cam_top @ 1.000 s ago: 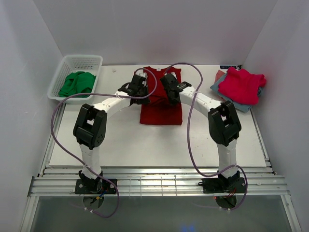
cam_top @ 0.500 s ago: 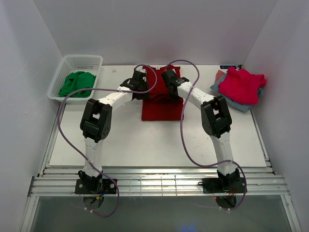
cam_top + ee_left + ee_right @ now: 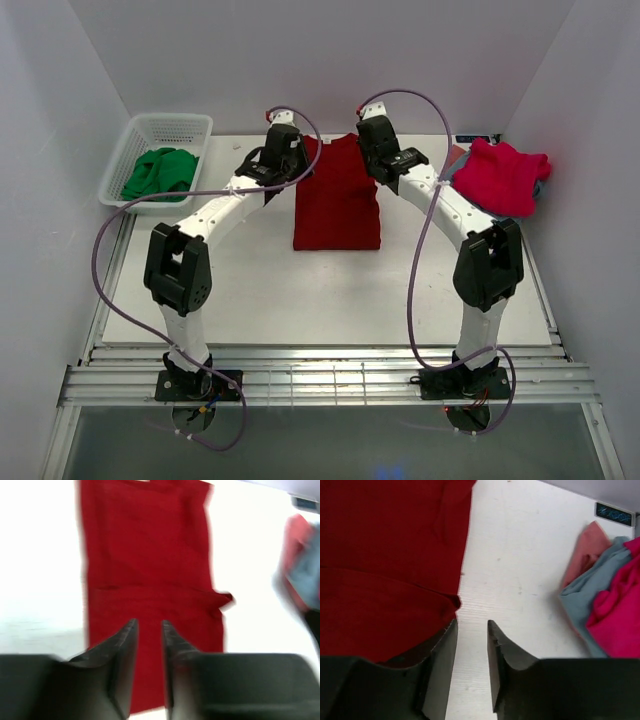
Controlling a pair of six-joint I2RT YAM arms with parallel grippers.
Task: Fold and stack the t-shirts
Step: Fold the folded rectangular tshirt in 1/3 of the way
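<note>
The dark red t-shirt [image 3: 337, 195] lies flat in the middle of the table as a long folded rectangle, with a fold line across it and a sleeve tip [image 3: 223, 599] poking out on its right edge. My left gripper [image 3: 288, 165] [image 3: 148, 625] hangs above the shirt, open, with only red cloth seen below its gap. My right gripper [image 3: 385, 160] [image 3: 471, 624] is also open and holds nothing; it hangs over bare table just off the shirt's right edge. At the far right a pink-red t-shirt [image 3: 503, 172] [image 3: 620, 605] sits on grey-blue folded ones [image 3: 592, 587].
A white basket [image 3: 170, 122] holding green cloth [image 3: 160, 170] stands at the far left. A salmon cloth [image 3: 587, 547] pokes out under the right-hand stack. White walls close in the table on three sides. Purple cables loop from both arms.
Both grippers opened, let go of the dark red shirt and lifted away from it. The shirt now lies flat and uncovered.
</note>
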